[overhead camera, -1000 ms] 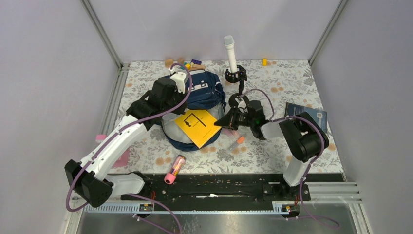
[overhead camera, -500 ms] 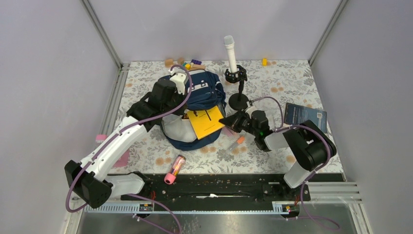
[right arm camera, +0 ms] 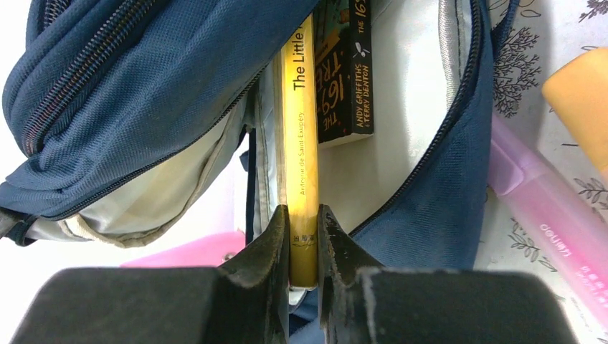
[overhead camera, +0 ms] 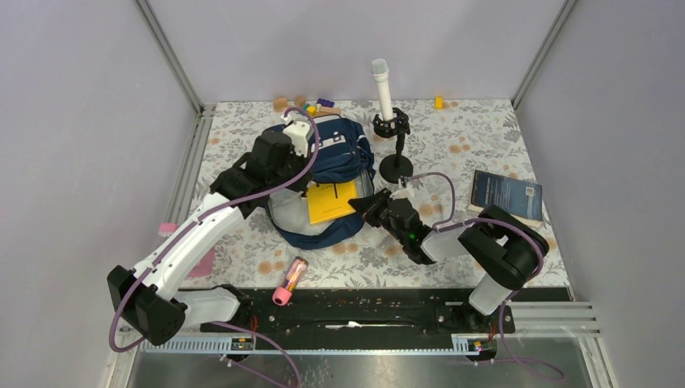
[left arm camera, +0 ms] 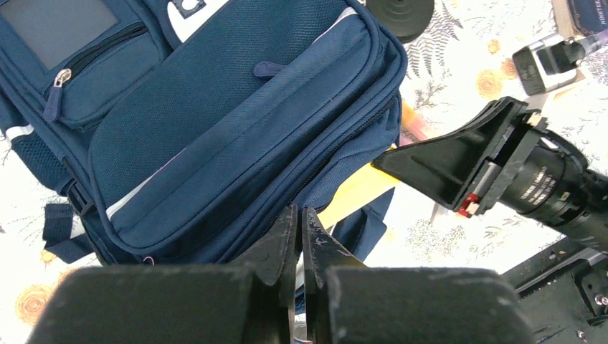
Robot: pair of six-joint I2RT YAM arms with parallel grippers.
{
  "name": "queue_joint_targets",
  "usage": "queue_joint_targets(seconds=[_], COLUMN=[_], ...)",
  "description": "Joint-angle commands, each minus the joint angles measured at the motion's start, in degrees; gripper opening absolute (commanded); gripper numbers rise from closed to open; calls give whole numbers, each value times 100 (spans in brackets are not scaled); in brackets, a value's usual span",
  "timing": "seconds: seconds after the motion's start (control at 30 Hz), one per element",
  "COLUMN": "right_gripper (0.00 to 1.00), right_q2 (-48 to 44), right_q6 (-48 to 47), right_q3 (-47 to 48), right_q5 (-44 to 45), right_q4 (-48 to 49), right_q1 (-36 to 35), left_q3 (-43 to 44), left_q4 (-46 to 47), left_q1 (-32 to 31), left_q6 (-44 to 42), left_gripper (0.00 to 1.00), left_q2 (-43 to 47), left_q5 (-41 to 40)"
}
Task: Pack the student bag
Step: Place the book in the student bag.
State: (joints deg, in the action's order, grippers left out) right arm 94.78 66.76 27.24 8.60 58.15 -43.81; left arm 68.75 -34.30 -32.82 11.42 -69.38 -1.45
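Note:
The student bag (overhead camera: 335,153), navy blue with grey lining, lies in the middle of the table with its opening toward the near side. My left gripper (overhead camera: 279,184) is shut on the bag's opening edge (left arm camera: 300,222) and holds it up. My right gripper (overhead camera: 363,202) is shut on the spine of a yellow book (overhead camera: 331,200). The book stands partly inside the opening. In the right wrist view the yellow book (right arm camera: 301,129) sits between the fingers (right arm camera: 304,229), next to a dark book (right arm camera: 344,72) against the grey lining.
A microphone (overhead camera: 380,85) on a black stand (overhead camera: 396,168) is just to the right of the bag. A dark blue book (overhead camera: 506,194) lies at the right. A pink tube (overhead camera: 291,279) lies near the front. A pink highlighter (right arm camera: 545,215) lies beside the bag. Small blocks (overhead camera: 303,103) line the back edge.
My right gripper has stayed almost in place, turning the yellow book at the bag's opening. The left arm has held still.

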Motion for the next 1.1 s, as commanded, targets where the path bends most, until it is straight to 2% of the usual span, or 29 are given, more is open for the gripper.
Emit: queue_joint_targets(seconds=[0.0,0.07,0.17,0.27,0.47,0.67,0.87,1.0,1.07], right_gripper=[0,0,0,0,0,0,0,0,6], right_q2=[211,372,642,761,896,1313,1778,1767,1679], right_q6=[280,527,342,281,-334,-771,-787,-1465,-1858], right_q3=[284,342,466,543,1284,1987,2495,2653,2693], right_q5=[1886,2203,2311,2486,2612,2642,2478,2361,2167], right_q4=[-22,156,599,570,-273,-531,-707,-782,-882], right_q1=[-261,-379,-402,-410,-409,-402,-142,-78,-82], left_q3=[6,-4,-73,-101,-148,-124,-134,-90,-7], left_q4=[635,656,773,811,829,808,830,805,677], left_q1=[47,47,47,47,47,47,47,47,47], left_q6=[-98,-96,-262,-436,-557,-521,-480,-387,-344], left_gripper=[0,0,0,0,0,0,0,0,0], left_q2=[66,76,136,192,285,168,179,173,139], left_q5=[424,517,880,972,1016,1106,1173,1025,797])
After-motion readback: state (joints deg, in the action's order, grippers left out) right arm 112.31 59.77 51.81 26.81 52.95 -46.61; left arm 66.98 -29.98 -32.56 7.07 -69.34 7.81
